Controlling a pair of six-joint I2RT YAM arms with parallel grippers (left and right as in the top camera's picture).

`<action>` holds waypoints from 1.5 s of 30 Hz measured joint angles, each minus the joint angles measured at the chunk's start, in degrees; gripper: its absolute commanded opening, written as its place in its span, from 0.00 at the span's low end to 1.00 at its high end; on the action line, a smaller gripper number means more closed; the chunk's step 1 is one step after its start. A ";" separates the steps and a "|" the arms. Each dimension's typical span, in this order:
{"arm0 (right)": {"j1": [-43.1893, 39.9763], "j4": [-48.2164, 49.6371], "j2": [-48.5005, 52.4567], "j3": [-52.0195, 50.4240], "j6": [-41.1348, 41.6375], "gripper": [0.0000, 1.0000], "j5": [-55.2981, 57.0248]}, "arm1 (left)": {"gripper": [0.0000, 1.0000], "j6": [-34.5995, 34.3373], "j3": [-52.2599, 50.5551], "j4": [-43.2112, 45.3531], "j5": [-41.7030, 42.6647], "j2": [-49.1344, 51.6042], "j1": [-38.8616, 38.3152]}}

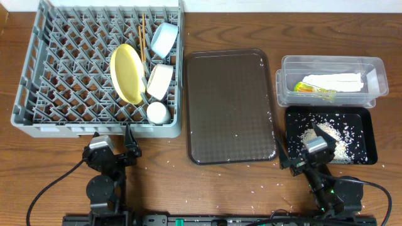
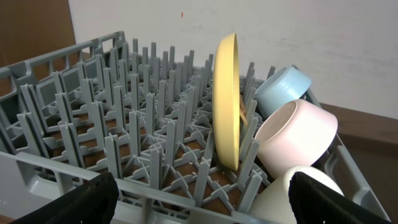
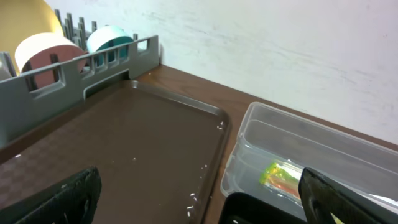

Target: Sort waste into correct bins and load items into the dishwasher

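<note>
From where I stand, the grey dish rack (image 1: pixel 38 75) takes up the left of the wooden table (image 1: pixel 383 37). The yellow plate (image 1: pixel 127 73) stands on edge between the pegs, a little right of the rack's middle. Along the rack's right wall, just beside the plate, three things sit in a row. The light blue bowl (image 1: pixel 164 39) is at the far corner, the white bowl (image 1: pixel 159 81) is tipped on its side in the middle, and the small pale cup (image 1: pixel 157 112) is by the near rim. The two chopsticks (image 1: pixel 143 34) lie among the pegs between the plate's far end and the blue bowl.

Just right of the rack is the dark brown serving tray (image 1: pixel 231 107), with a few stray white grains on it. Further right, the clear plastic tub (image 1: pixel 326 61) holds the white crumpled paper wrapper (image 1: pixel 335 81). The small clear packet (image 1: pixel 314 91) (green and orange inside) touches the wrapper's near-left side. In front of the tub, the black tray (image 1: pixel 295 119) carries a heap of rice grains (image 1: pixel 333 143), with loose ones scattered around it.

The left gripper (image 1: pixel 113 139) hovers just before the rack's near wall, jaws spread wide and holding nothing. Its black fingers (image 2: pixel 74 202) frame the plate and bowls in the wrist view. The right gripper (image 1: pixel 306 143) hangs over the near-left corner of the black tray, jaws equally wide and empty, with its fingers (image 3: pixel 62 199) at either edge of its own view.
</note>
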 measured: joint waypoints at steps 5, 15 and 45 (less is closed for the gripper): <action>0.02 3.02 -0.70 -2.27 0.28 0.99 3.13 | 0.88 0.02 0.00 0.00 0.00 0.00 0.00; 0.57 6.51 -3.17 -6.67 0.85 0.99 10.34 | 0.88 0.00 0.00 0.00 0.00 -0.02 0.00; 2.08 5.86 -3.23 -6.67 0.85 0.99 13.53 | 0.88 0.00 0.00 0.00 0.00 0.00 0.00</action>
